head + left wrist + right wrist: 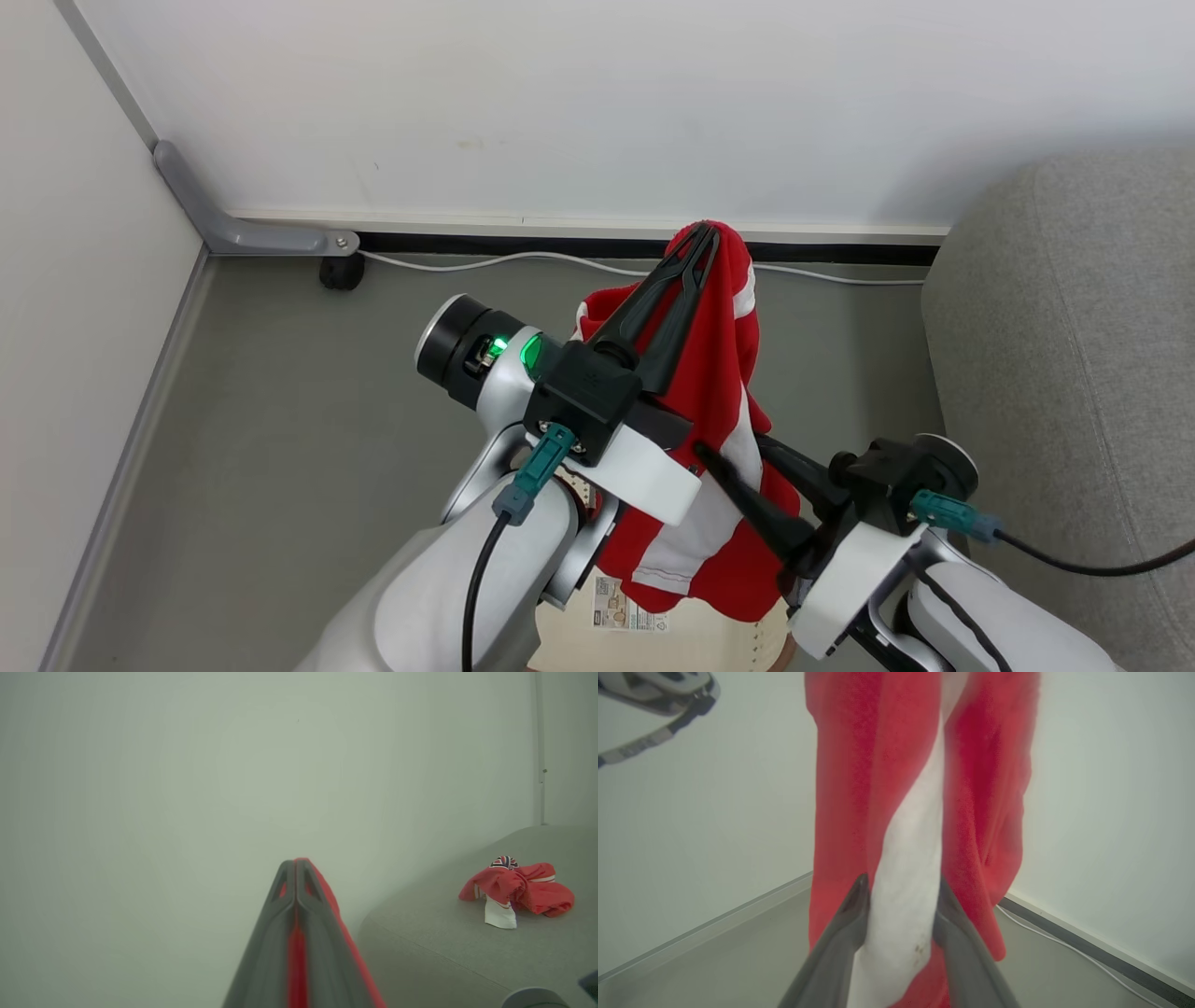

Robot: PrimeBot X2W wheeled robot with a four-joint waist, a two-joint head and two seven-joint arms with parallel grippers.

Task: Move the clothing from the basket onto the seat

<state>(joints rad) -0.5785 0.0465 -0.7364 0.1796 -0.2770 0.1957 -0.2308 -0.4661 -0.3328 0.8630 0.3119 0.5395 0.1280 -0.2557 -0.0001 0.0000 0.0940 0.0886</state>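
My L gripper (698,245) is clamped on the red clothing (709,373), which hangs below the tips, over the basket (719,646). R gripper (738,455): fingers apart, straddling the white panel. Seat (1074,327) is to my R.

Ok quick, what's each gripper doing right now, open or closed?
Left gripper: shut on the red garment.
Right gripper: open, fingers either side of the hanging garment.

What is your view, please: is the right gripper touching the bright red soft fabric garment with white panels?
Touching. In the right wrist view the right gripper straddles the red garment, whose white panel lies against both fingers.
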